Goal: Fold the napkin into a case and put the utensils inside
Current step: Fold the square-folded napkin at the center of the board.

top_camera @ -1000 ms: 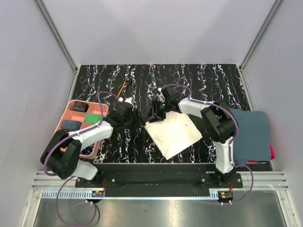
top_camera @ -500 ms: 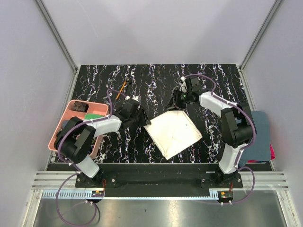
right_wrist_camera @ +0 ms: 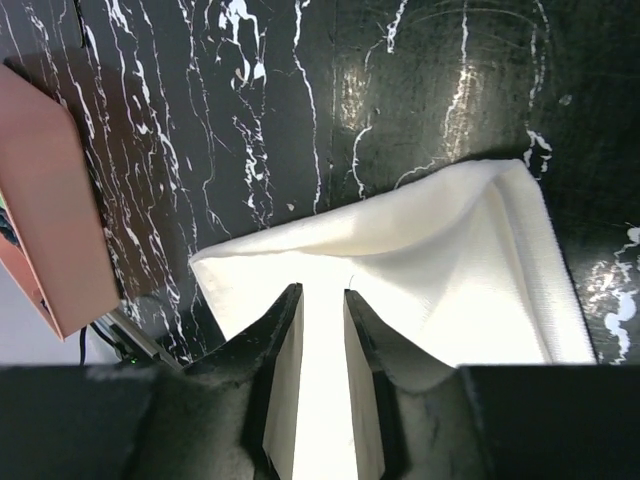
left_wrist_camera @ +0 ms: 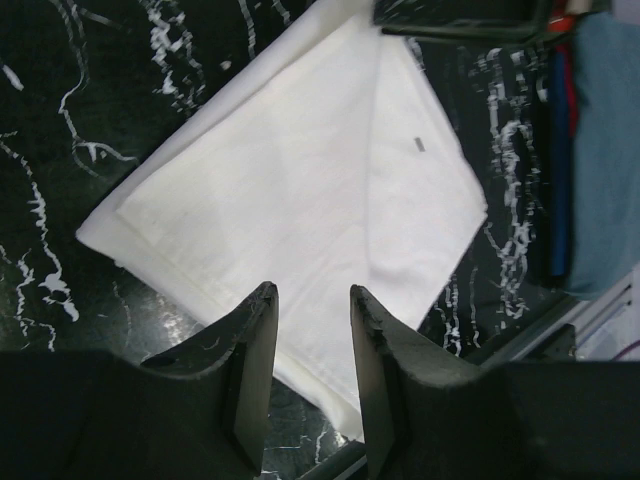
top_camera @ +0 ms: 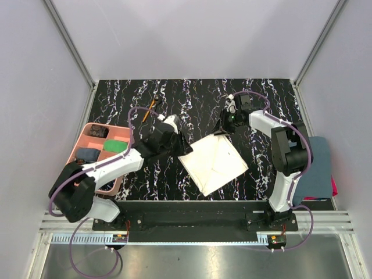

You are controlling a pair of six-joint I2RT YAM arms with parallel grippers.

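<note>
The cream napkin (top_camera: 213, 164) lies as a diamond on the black marbled table, with a crease running down from its far corner. My right gripper (top_camera: 224, 130) is at that far corner. In the right wrist view its jaws (right_wrist_camera: 322, 295) stand narrowly apart and empty, with the napkin (right_wrist_camera: 440, 260) beyond them. My left gripper (top_camera: 182, 145) is open and empty at the napkin's left corner. Its fingers (left_wrist_camera: 250, 370) hover over the napkin (left_wrist_camera: 300, 190). The orange-handled stick (top_camera: 149, 108) lies at the far left. I cannot make out the black spoon on the dark table.
A pink compartment tray (top_camera: 85, 135) holding small items stands at the left and shows in the right wrist view (right_wrist_camera: 45, 210). A blue-grey towel (top_camera: 314, 165) lies at the right edge and shows in the left wrist view (left_wrist_camera: 605, 150).
My right gripper has moved from over the napkin's left part to its far corner, and the cloth now shows a crease. My left gripper has moved right to the napkin's left corner.
</note>
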